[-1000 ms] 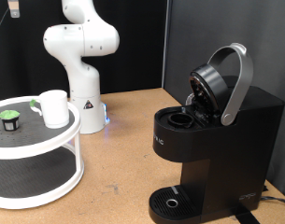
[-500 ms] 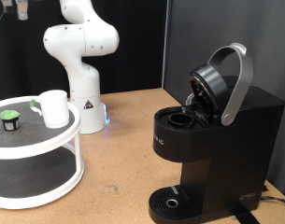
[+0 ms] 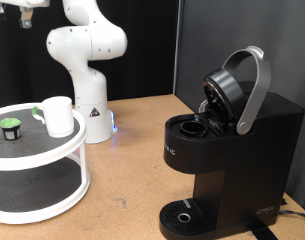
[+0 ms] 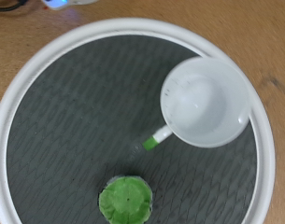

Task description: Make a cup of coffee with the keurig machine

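The white cup (image 3: 58, 115) stands upright on the top tier of a round white tray (image 3: 52, 150) at the exterior view's left. In the wrist view the cup (image 4: 207, 101) is empty, seen from straight above. A green-topped pod (image 3: 9, 128) sits on the same tier, apart from the cup, and also shows in the wrist view (image 4: 124, 200). The black keurig machine (image 3: 227, 150) stands at the right with its silver-handled lid raised and the pod chamber exposed. My gripper (image 3: 25, 12) hangs high above the tray at the top left edge. Its fingers do not show in the wrist view.
The cup's green-and-white handle sticks out over the dark mat. The tray's white rim (image 4: 11, 103) rings the mat, with a lower tier beneath. The robot's white base (image 3: 87, 60) stands behind the tray. A dark curtain backs the wooden table.
My gripper has shifted a little to the right along the exterior view's top edge and shows more. Cup, pod and machine have not moved.
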Action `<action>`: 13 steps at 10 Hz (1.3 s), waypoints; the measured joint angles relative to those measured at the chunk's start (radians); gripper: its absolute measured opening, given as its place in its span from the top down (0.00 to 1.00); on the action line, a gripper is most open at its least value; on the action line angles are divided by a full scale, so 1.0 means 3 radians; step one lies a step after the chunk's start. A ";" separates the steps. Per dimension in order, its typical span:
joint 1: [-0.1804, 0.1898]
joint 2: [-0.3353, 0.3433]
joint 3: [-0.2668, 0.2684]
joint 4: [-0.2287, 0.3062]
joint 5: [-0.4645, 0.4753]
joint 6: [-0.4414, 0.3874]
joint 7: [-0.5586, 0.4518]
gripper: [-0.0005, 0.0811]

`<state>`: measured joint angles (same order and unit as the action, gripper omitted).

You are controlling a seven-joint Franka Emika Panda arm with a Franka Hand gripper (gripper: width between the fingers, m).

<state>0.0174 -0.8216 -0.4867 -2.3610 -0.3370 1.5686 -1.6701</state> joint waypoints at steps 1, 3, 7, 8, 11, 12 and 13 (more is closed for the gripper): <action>0.0041 0.0000 -0.0083 -0.0007 0.0005 -0.0005 -0.0236 0.01; 0.0089 0.0005 -0.0259 -0.0059 -0.0018 0.0140 -0.0535 0.01; 0.0088 0.0131 -0.0509 -0.0291 -0.0238 0.0649 -0.0591 0.01; 0.0089 0.0193 -0.0561 -0.0346 -0.0268 0.0747 -0.0593 0.01; 0.0101 0.0246 -0.0606 -0.0374 -0.0252 0.0828 -0.0706 0.01; 0.0126 0.0220 -0.0656 -0.0384 -0.0225 0.0842 -0.0895 0.01; 0.0142 0.0198 -0.0707 -0.0420 -0.0221 0.0903 -0.1007 0.01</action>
<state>0.0599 -0.7620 -0.6988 -2.4870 -0.4034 1.8393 -1.9722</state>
